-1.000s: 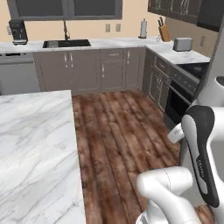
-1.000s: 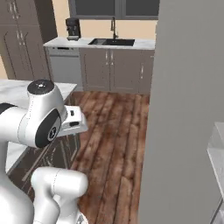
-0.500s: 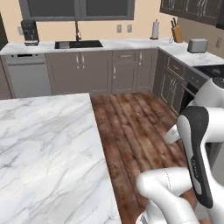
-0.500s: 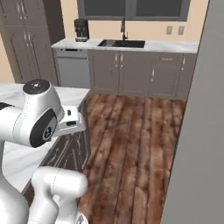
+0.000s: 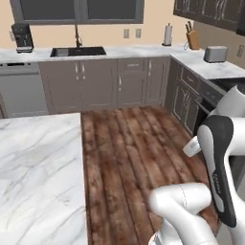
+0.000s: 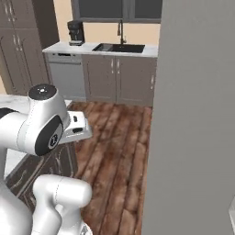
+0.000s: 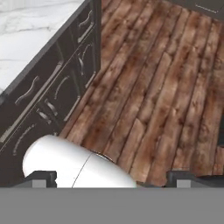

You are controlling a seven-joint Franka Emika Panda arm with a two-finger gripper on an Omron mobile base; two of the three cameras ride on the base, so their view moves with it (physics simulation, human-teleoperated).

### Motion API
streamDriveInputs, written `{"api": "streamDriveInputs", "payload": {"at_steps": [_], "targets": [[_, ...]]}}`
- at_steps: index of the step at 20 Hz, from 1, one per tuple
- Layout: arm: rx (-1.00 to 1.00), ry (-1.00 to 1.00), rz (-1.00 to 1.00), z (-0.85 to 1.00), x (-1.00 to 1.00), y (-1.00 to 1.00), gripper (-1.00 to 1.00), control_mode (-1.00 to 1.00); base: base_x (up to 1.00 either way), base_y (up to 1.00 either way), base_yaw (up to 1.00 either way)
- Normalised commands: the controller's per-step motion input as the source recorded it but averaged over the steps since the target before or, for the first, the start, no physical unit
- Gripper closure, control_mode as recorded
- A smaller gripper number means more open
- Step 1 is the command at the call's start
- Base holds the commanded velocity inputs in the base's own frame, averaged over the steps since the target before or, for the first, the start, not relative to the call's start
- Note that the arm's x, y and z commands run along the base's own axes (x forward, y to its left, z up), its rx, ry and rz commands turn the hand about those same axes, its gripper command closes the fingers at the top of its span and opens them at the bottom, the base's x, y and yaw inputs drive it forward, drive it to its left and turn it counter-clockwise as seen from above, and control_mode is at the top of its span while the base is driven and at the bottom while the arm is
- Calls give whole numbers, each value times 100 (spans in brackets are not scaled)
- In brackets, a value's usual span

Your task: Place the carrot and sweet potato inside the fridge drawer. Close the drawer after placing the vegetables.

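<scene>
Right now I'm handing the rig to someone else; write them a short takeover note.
Tool: open, holding nothing, pointing down at the wood floor beside the dark cabinets of the marble island. A tall grey panel stands close on the right of the right base view. Carrot, sweet potato and fridge drawer cannot be located from these views. Nothing visibly done; finding both vegetables, placing them and closing the drawer all remain.

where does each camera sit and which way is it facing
Left base view: behind the arm, to its left, facing across the wood floor to the sink; the white arm rises at lower right.
Right base view: behind the arm, to its right, beside a tall grey panel; the arm is at lower left.
Hand view: on the hand, looking down at the floor and dark island drawers; the pincer is open.
Both base views share the sink and coffee maker.
</scene>
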Motion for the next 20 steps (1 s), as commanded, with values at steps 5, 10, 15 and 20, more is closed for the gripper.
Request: {"api": "streamDriveInputs", "payload": {"at_steps": [5,10,15,20], "targets": [[0,0,0,0,0,0,-100,100,100,51,-5],[0,0,0,0,0,0,-100,100,96,30,-28],[0,0,0,0,0,0,-100,100,64,32,-76],[0,0,0,0,0,0,-100,100,42,24,-93]]}}
